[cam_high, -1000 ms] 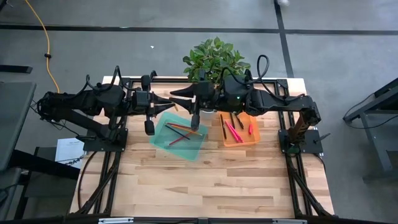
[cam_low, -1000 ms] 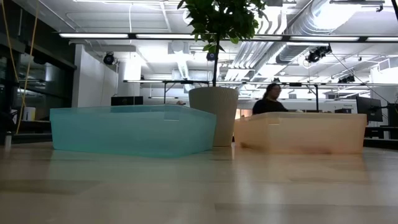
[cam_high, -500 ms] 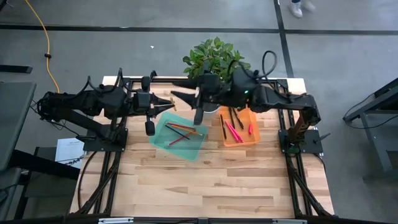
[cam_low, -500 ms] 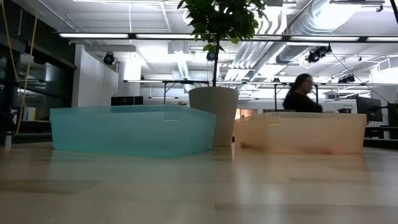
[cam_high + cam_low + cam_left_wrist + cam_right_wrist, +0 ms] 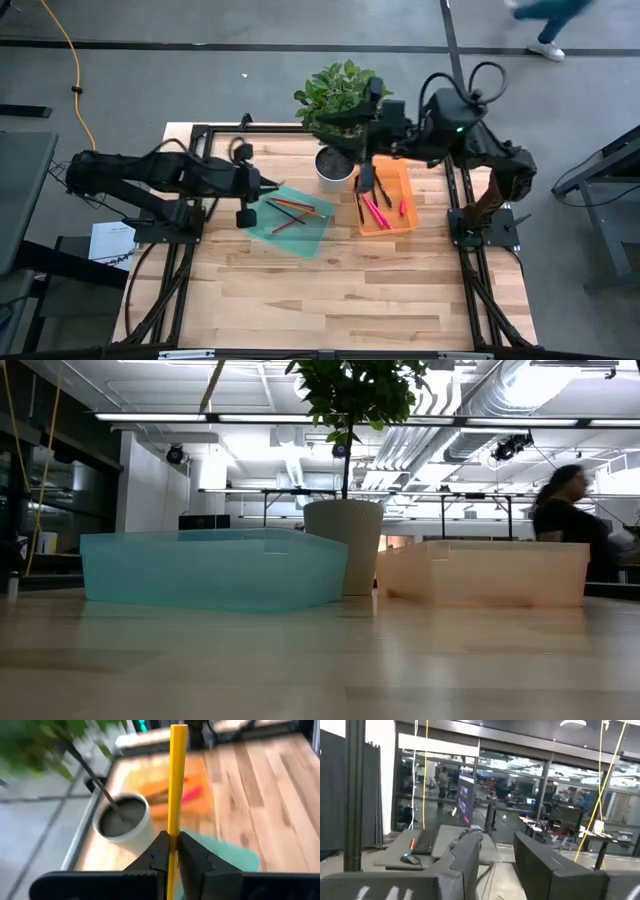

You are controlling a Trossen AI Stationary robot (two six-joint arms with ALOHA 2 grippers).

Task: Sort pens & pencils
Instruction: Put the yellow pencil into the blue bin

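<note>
The left gripper (image 5: 170, 851) is clenched on a yellow pencil (image 5: 175, 780) above the teal tray (image 5: 313, 235) – the right gripper (image 5: 495, 855) stands part open over the potted plant beside the orange tray (image 5: 395, 228) holding pens (image 5: 375, 210).

Thin red, orange and brown pencils (image 5: 293, 210) are seen lying crossed in the teal tray (image 5: 312, 240), and one yellow pencil (image 5: 175, 780) is pinched upright in the left claw (image 5: 170, 851) above that tray's edge. Pink and black pens (image 5: 376, 208) are laid side by side in the orange tray (image 5: 405, 226).
</note>
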